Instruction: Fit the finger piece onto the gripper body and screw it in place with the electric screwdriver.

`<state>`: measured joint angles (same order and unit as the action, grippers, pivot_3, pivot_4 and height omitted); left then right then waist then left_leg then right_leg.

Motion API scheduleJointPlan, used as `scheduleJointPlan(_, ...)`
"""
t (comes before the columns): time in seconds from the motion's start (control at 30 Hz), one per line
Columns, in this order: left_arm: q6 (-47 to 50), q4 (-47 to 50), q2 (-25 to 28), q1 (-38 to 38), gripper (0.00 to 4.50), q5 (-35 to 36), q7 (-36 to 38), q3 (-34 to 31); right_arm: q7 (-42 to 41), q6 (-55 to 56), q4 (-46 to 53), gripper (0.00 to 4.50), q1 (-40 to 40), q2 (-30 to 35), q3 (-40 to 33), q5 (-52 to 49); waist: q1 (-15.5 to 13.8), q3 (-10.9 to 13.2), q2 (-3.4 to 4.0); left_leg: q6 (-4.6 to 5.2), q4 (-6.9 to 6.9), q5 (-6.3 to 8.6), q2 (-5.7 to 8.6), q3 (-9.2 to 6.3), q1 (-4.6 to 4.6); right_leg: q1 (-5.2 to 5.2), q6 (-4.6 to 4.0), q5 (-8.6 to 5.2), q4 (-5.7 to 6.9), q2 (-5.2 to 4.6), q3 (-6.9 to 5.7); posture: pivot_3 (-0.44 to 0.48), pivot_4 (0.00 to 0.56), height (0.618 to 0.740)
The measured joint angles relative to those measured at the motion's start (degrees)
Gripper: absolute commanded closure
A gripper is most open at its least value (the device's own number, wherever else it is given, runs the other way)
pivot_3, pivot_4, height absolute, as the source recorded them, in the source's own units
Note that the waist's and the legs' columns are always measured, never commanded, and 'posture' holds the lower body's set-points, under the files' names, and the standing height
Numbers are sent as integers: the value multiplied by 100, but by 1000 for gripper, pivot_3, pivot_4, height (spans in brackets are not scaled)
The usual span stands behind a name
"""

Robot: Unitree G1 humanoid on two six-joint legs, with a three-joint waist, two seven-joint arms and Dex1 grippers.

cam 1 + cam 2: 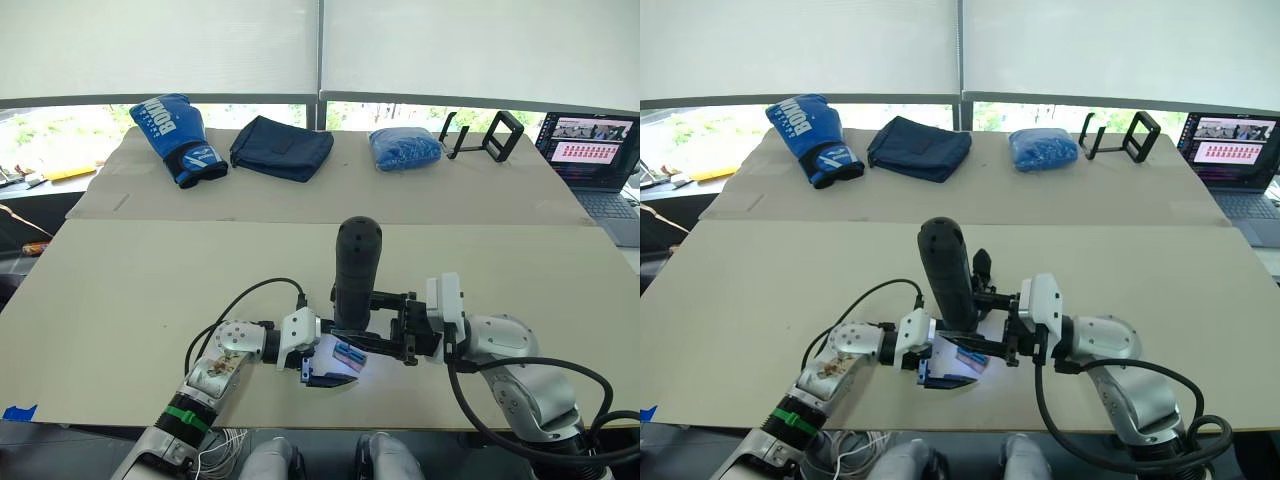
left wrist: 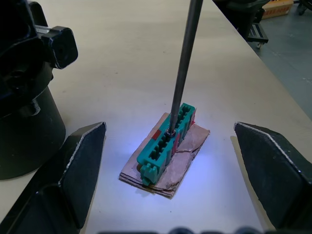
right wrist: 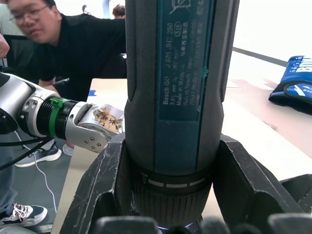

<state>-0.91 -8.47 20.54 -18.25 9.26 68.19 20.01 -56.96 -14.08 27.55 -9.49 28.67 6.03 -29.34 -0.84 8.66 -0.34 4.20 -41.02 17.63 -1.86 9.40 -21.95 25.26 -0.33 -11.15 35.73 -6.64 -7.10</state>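
The electric screwdriver (image 1: pixel 358 265) stands upright at the near middle of the table, and my right gripper (image 1: pixel 368 322) is shut on its lower barrel (image 3: pixel 175 97). Its thin metal bit (image 2: pixel 186 63) points down into a green slotted holder (image 2: pixel 168 141) lying on a scrap of cardboard. My left gripper (image 2: pixel 169 129) is open, with one finger on each side of that holder and not touching it. The gripper body (image 2: pixel 27 122), a black cylindrical base, stands just beside the left finger. The finger piece is hidden.
At the table's far side lie a blue boxing glove (image 1: pixel 178 135), a navy pouch (image 1: pixel 281 147), a blue bag (image 1: pixel 404 148) and a black stand (image 1: pixel 485 135). A laptop (image 1: pixel 595 145) sits far right. A person (image 3: pixel 63 44) is beside the table.
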Motion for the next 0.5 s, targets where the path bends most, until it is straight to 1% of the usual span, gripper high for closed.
scheduleJointPlan(0.5, -74, -63, -36, -1, 62, 0, 6, -8, -25, 0, 0, 2593, 7, 32, -5, 0, -7, -1, 1, 3, 0, 2, 0, -1, 2, -2, 0, 0, 0, -4, -1, 0, 150, 740)
